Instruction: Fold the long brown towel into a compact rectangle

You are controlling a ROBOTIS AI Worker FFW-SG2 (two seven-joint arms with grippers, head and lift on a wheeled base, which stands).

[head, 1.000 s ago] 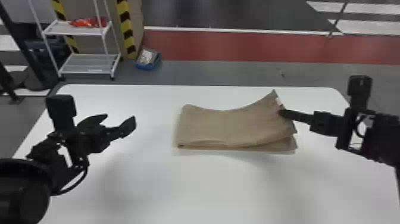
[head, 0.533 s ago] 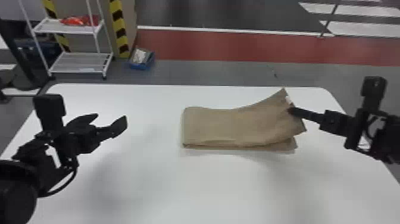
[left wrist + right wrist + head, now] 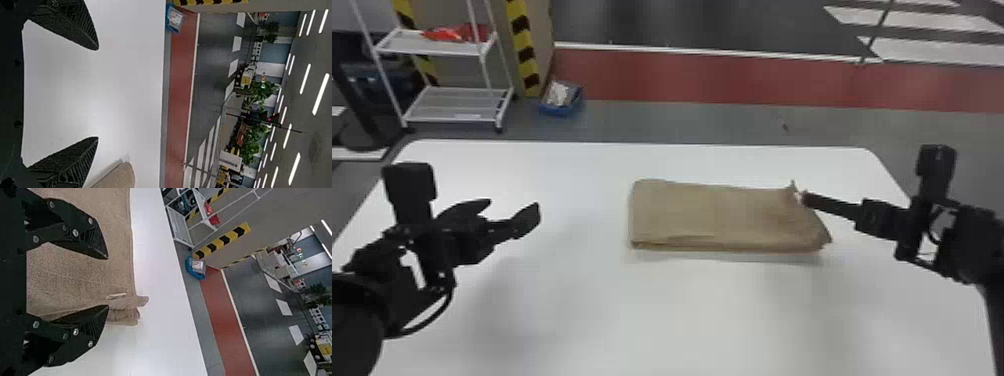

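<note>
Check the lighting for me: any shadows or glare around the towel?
Head view: soft shadow along the brown towel's near edge, pale sheen on the white table; left wrist view: faint shadow beside the towel, ceiling lights glaring white.

You get bright light: strip lamps (image 3: 321,94) glare overhead in the left wrist view, probably lighting your white table (image 3: 682,310). In the head view, you see faint, soft shadows near the towel (image 3: 707,215) and left arm (image 3: 397,295).
</note>
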